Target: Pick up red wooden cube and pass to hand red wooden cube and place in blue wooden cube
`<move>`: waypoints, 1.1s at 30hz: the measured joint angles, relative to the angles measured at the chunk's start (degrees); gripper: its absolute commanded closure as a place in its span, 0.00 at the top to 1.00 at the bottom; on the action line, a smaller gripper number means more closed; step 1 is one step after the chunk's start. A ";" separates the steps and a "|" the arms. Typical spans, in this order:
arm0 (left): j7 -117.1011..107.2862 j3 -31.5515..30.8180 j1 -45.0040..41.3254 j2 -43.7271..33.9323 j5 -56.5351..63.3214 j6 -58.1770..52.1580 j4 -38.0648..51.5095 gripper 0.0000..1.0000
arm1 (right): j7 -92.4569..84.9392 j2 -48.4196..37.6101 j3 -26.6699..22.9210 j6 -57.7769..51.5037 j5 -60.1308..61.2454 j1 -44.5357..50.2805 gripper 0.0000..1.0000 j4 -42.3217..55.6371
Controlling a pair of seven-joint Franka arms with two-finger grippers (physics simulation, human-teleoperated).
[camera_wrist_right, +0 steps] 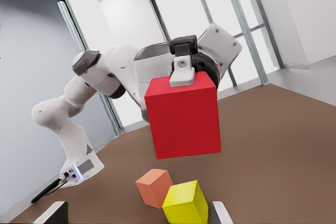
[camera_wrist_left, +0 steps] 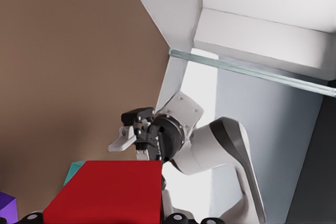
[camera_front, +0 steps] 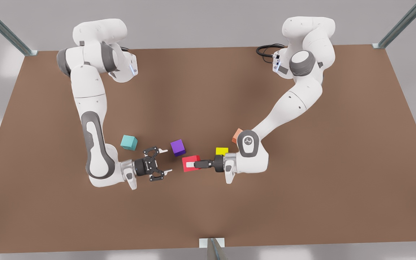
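Teal cube: the blue wooden cube [camera_front: 129, 142] sits on the brown table [camera_front: 302, 187] left of centre in the front view, near the forearm of the arm on that side.
Right gripper: the right gripper [camera_front: 164, 160] is just below and right of the teal cube, turned sideways towards the middle, fingers spread with nothing between them; it faces the red cube, a little apart from it.
Purple cube: the purple cube [camera_front: 177, 147] rests on the table just above that gap.
Red cube: the red wooden cube [camera_front: 190, 163] is at centre, pinched in the left gripper [camera_front: 194, 164].
Left gripper: fingers pressed on the red cube, reaching in from the front view's right.
Yellow cube: the yellow cube [camera_front: 221, 151] lies just above the left wrist.
Orange cube: the pale orange cube [camera_front: 236, 135] is upper right of the yellow one, partly hidden by the arm.
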 measured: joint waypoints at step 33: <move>15.29 0.19 0.18 -0.17 -0.63 2.03 -0.33 0.49 | -22.14 2.36 0.86 8.58 6.59 3.93 1.00 4.61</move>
